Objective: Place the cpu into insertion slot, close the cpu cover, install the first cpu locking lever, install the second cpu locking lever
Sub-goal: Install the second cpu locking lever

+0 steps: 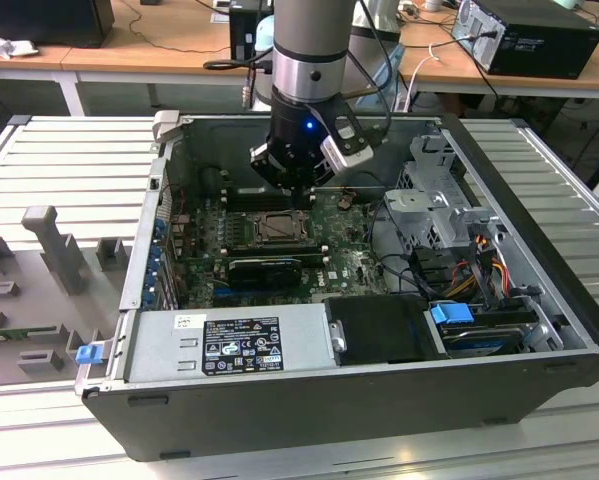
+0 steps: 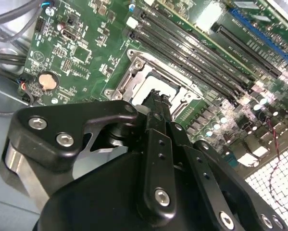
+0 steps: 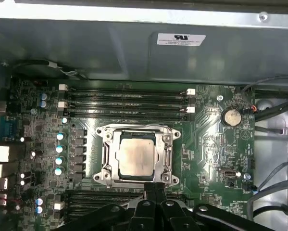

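Note:
The cpu [image 3: 136, 159] lies flat in the insertion slot [image 3: 103, 139] on the green motherboard, its pale metal top showing. The cpu cover [image 3: 114, 156] is folded down around it as a thin metal frame with a square window. My gripper [image 3: 153, 188] hangs just above the socket's edge, fingers pressed together and holding nothing. In the second wrist view the gripper [image 2: 157, 96] points its shut tips at the socket [image 2: 158, 86]. In the exterior view the gripper [image 1: 297, 192] hovers over the socket [image 1: 279, 228], inside the open computer case.
Long memory slots [image 3: 129, 103] run beside the socket, with a coin battery [image 3: 230, 116] nearby. A black graphics card [image 1: 264, 268], the power supply [image 1: 229, 345], a drive cage [image 1: 429, 200] and loose cables [image 1: 479, 265] crowd the case. The case wall [image 3: 134, 48] stands close behind.

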Robot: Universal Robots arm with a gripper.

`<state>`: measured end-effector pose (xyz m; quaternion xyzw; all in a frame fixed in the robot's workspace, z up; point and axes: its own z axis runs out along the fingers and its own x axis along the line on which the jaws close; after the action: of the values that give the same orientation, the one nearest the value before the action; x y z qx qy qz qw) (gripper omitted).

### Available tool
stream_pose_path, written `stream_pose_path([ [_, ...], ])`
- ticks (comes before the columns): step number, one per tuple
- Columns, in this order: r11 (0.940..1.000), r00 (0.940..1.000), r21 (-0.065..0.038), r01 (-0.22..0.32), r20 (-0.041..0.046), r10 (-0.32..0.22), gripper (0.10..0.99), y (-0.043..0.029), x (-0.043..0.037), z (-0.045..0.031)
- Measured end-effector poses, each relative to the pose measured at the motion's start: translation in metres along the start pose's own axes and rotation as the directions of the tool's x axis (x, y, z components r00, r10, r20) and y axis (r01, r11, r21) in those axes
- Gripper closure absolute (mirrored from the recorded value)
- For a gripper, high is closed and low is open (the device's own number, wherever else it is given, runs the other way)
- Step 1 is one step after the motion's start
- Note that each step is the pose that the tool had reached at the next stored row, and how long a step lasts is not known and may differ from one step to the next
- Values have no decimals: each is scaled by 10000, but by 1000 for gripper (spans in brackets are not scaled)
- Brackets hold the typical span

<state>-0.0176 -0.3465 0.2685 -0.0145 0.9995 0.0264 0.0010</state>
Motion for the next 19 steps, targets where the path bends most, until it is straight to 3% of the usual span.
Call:
stream_pose_path([
  [2,10000,10000,-1,-2,-21,2,980,-86,5,19],
  [5,10000,10000,-4,3,-66,-3,980,-160,10,89],
  [8,10000,10000,-4,15,-80,-15,980,-200,14,160],
  [19,10000,10000,-19,14,-80,-14,980,-338,75,237],
])
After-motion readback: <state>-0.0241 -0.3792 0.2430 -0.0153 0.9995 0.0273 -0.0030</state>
